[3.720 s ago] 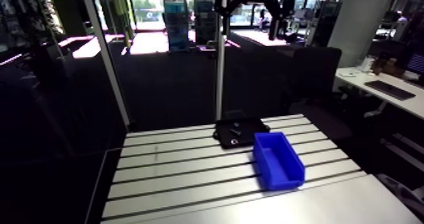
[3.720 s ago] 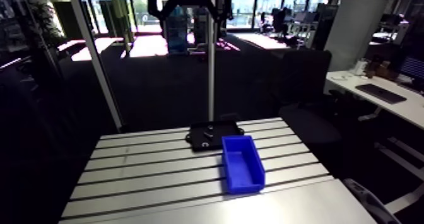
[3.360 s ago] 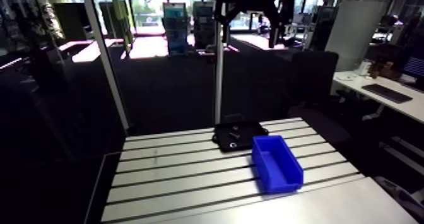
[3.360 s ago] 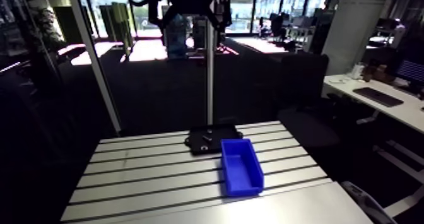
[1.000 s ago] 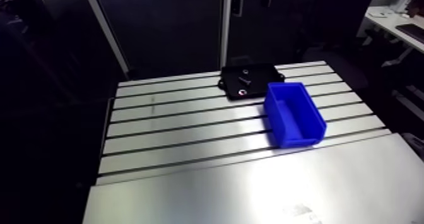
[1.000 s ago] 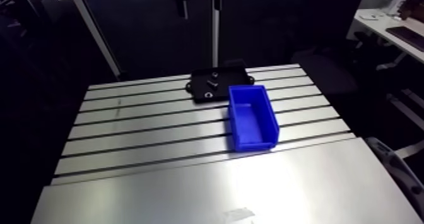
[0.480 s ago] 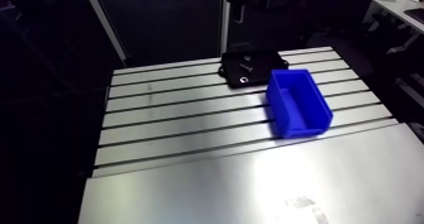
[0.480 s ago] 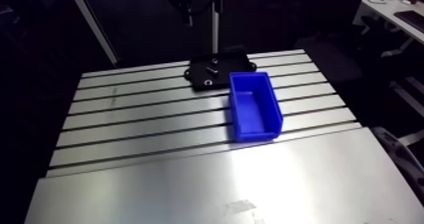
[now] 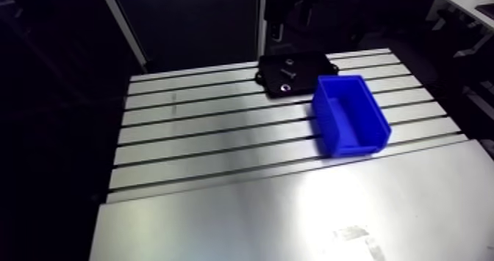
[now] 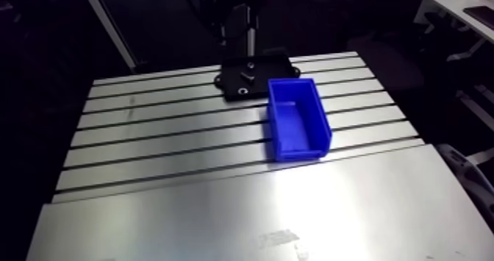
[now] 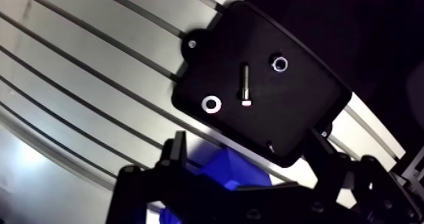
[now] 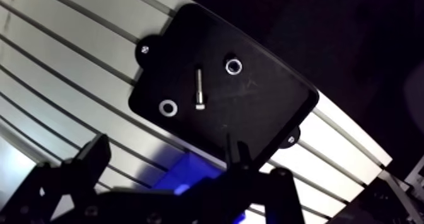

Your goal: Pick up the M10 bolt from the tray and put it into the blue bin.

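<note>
The gripper point(image 11: 247, 142) hangs above the black tray point(image 11: 296, 110), its two fingers point(image 11: 177, 152) spread wide and gripping nothing. The tray sits at the worktop's point(image 9: 220, 131) far edge, toward the right corner. The bolt point(image 11: 245, 84) lies flat near the tray's middle, well below the gripper and apart from it. A washer point(image 11: 211, 103) lies just beside one end of the bolt, toward the tray's near edge. A nut point(image 11: 279, 64) lies near the other end, toward the tray's far edge. Neither touches the bolt. The blue bin point(image 9: 355, 143) stands open-topped just beside the tray's near edge, toward the worktop's right edge. Whether bin and tray touch cannot be told.
</note>
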Controlling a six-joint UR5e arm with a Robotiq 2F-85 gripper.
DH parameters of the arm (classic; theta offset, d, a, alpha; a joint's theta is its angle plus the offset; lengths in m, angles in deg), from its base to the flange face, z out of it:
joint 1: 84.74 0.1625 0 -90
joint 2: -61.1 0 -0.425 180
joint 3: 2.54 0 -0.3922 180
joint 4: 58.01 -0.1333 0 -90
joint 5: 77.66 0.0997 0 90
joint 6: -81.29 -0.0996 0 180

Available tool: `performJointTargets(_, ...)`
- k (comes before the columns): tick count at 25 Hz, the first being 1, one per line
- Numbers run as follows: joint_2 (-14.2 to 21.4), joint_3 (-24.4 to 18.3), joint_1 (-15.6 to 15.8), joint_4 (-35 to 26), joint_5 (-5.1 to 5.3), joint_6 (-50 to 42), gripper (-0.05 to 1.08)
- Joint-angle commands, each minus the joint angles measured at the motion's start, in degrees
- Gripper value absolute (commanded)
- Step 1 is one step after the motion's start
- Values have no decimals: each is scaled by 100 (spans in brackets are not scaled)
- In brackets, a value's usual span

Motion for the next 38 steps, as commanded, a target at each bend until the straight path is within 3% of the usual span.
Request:
performJointTargets(1, -177, 63, 10, 142, -9, -3, 1)
performJointTargets(7, -379, 54, 28, 370, -26, 6, 1)
performJointTargets(10, -502, 72, 37, 458, -220, 6, 1)
performJointTargets(11, -546, 72, 28, 476, -237, 24, 1)
performJointTargets(23, -678, 142, -60, 476, -193, 270, 7)
performJointTargets(31, -757, 133, -86, 502, -184, 261, 22)
performJointTargets(35, -907, 204, -95, 994, -202, 270, 28)
performJointTargets(38, -916, 248, -95, 1030, -202, 261, 32)
